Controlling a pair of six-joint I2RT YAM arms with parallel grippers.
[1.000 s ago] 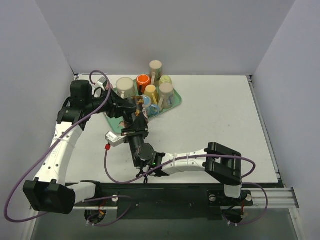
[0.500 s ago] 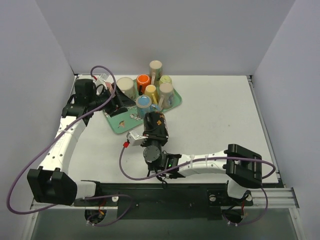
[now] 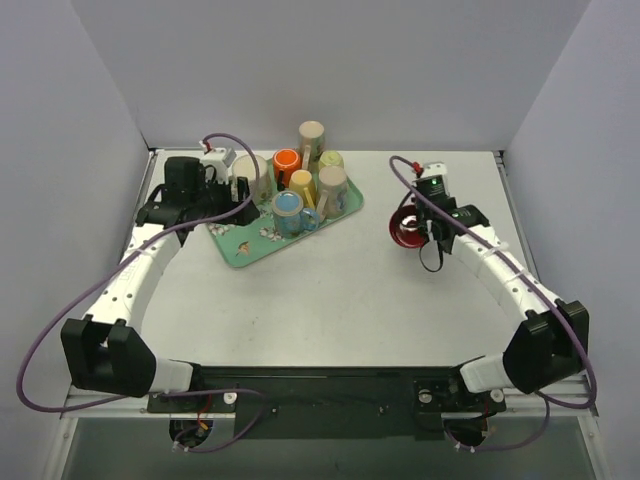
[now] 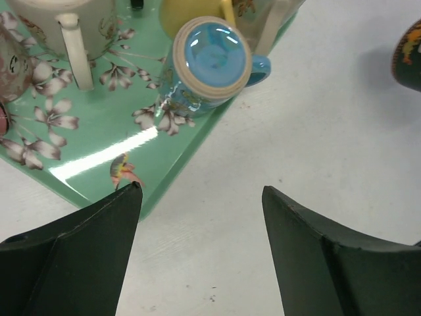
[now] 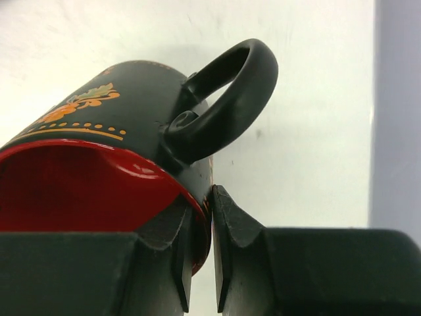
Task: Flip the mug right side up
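while showing red inside, blk mug is tilting, rim pinched by right gripper; left gripper is hovering open.

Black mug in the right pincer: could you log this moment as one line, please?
right pincer: shut on black mug rim | left pincer: open over tray edge

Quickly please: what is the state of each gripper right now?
Left gripper: open, holding nothing.
Right gripper: closed on the rim of the black mug.
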